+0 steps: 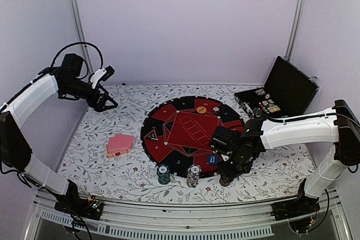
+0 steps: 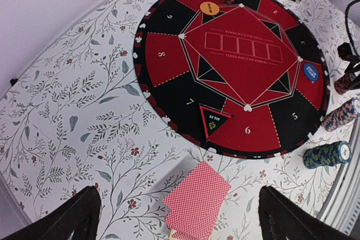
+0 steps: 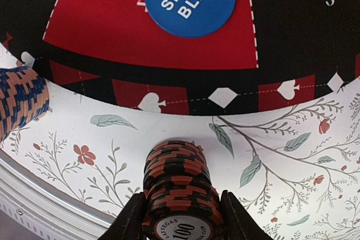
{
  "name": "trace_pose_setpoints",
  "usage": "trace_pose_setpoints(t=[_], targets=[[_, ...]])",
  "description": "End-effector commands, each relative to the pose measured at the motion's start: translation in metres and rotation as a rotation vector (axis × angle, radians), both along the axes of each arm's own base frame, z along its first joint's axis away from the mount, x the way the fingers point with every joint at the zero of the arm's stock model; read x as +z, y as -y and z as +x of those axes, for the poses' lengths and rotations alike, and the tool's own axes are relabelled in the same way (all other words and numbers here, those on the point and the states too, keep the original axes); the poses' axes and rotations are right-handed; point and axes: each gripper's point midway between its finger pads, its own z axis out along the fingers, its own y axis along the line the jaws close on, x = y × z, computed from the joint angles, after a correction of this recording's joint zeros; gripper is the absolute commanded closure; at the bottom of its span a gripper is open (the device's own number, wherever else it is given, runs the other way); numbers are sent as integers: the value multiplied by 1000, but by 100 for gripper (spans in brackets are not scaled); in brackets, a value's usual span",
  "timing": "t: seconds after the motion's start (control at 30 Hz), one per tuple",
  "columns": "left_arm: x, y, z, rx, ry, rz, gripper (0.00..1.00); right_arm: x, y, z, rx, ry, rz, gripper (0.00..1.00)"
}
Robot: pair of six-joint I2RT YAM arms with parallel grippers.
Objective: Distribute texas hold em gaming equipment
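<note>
We log the right gripper (image 3: 183,220) clamped on a red-black chip stack (image 3: 177,175), just off the near rim of the round mat (image 3: 112,26). The left gripper (image 2: 179,209) is spread wide, empty, left of the mat.

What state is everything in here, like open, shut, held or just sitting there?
Black case: open, lid up.
Left hand: open, empty, raised above the table.
Right hand: closed on the red-and-black chip stack, which stands upright.
Green chip stack: standing free beside the mat.
Blue-and-orange chip stack: standing free too.
Card pile: face down, slightly spread.
Small blind disc: flat on the mat, label up.
</note>
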Motion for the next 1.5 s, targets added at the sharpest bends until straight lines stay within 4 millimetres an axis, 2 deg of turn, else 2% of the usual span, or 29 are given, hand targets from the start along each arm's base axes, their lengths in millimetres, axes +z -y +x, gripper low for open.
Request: trace_pose_setpoints(t=[0.0, 0.27, 0.53, 0.77, 1.07, 1.47], targets=[[9, 2, -1, -7, 20, 4, 0, 5, -8, 2, 1, 17, 30, 71], [10, 2, -1, -8, 23, 5, 0, 35, -13, 18, 9, 85, 33, 72], [11, 2, -2, -8, 25, 4, 0, 40, -7, 55, -25, 131, 60, 72], [13, 0, -3, -7, 31, 15, 0, 22, -15, 87, -11, 150, 30, 73], [8, 0, -4, -12, 26, 26, 0, -14, -5, 91, -22, 108, 3, 73], [6, 0, -3, -14, 19, 22, 0, -28, 6, 111, -66, 122, -2, 73]])
